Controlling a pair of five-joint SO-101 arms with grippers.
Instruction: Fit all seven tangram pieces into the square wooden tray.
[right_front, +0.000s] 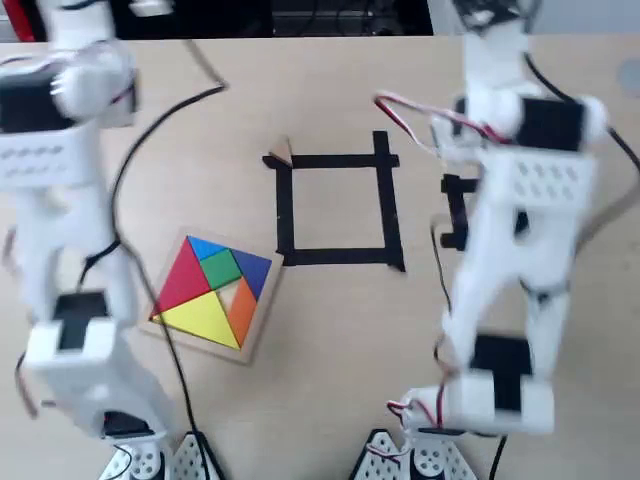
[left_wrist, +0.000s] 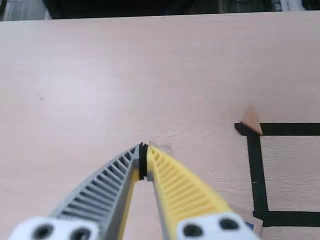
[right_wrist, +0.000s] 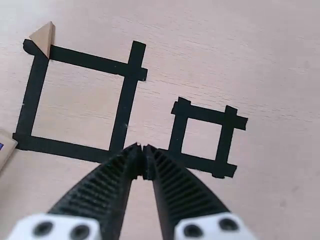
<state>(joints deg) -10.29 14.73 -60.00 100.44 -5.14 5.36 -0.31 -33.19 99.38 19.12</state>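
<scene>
Left gripper: closed on nothing, tips touching, high over bare table.
Right gripper: closed and empty too, over the near edge of the big tape square, with the small tape square just beside it.
Tray: sat turned like a diamond on the left arm's side of the table, near the big tape square's near-left corner.
Fitted pieces: red, blue, green, yellow and orange were in. A pale gap showed near the middle, probably the open slot.
Loose triangle: small and tan, out of the tray, touching the big tape square's far-left corner.
Key relation: the triangle lay ahead of the left gripper and off toward the right arm's side. From the right gripper it lay diagonally across the whole big square.
Nearer arm: likely the left, and the tray was on its side too.
Triangle axis: its long edge ran roughly front to back.
Next move needs: jaws opened first, then lined up across the triangle.
</scene>
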